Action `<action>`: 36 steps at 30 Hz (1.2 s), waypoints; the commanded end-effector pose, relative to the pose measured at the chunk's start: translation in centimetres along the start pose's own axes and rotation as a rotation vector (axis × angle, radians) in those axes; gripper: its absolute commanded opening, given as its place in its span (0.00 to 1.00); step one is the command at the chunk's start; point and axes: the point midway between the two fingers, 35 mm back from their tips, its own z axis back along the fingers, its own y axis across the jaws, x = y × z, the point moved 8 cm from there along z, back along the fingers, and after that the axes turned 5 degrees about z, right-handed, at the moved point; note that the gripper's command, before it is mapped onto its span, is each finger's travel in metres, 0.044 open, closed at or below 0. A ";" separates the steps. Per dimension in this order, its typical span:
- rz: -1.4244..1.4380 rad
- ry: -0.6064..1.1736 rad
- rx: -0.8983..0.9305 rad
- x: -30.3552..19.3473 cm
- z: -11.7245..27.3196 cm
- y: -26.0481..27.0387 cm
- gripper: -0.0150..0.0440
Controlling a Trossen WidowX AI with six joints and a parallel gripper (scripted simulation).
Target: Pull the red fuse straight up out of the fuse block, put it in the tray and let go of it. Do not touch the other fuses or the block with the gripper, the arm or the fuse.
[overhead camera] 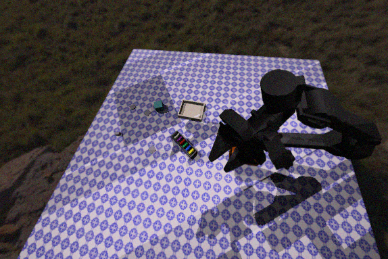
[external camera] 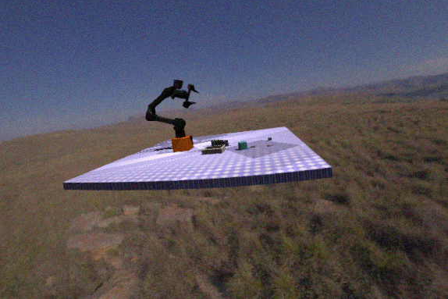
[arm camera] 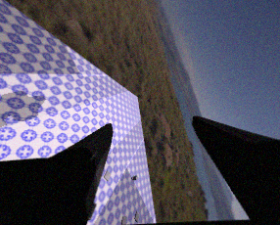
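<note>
In the top view, your gripper [overhead camera: 220, 147] sits right of centre, its two dark fingers splayed wide with nothing between them. The block [overhead camera: 184, 145] lies just left of it on the patterned table [overhead camera: 135, 212], a dark strip slanting from upper left to lower right with a row of coloured fuses. The red fuse [overhead camera: 182, 141] is seated in the block, second or third from its upper end, between a magenta one and a green one; it is to the left of the fingertips and apart from them. The tray [overhead camera: 192, 110] rests above the block, toward the upper left of the gripper, and it holds nothing. A teal cube [overhead camera: 158, 105] stands left of the tray on a grey patch.

In the exterior view, you see the arm [external camera: 164, 112] curled high above its orange base [external camera: 182, 144], with the gripper [external camera: 190, 96] raised well above the table [external camera: 242, 170] and spread open. The block [external camera: 219, 142] and tray [external camera: 213, 150] lie low on the surface, below and right of the gripper; the fuse colours are too small to tell apart here. The cube [external camera: 243, 145] stands further right.

In the wrist view, the two fingers frame the lower corners, far apart, gripping nothing. Between them you see only the table edge [arm camera: 132, 147], grassland and sky; neither the block nor the tray shows.
</note>
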 end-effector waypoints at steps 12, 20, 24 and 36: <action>-0.438 0.302 0.287 -9.1 -7.0 -1.4 0.40; -0.695 0.574 0.523 -16.2 -12.3 1.5 0.38; -0.792 0.721 0.647 -19.4 -14.6 4.2 0.38; -0.907 1.014 0.884 -25.2 -17.4 10.9 0.38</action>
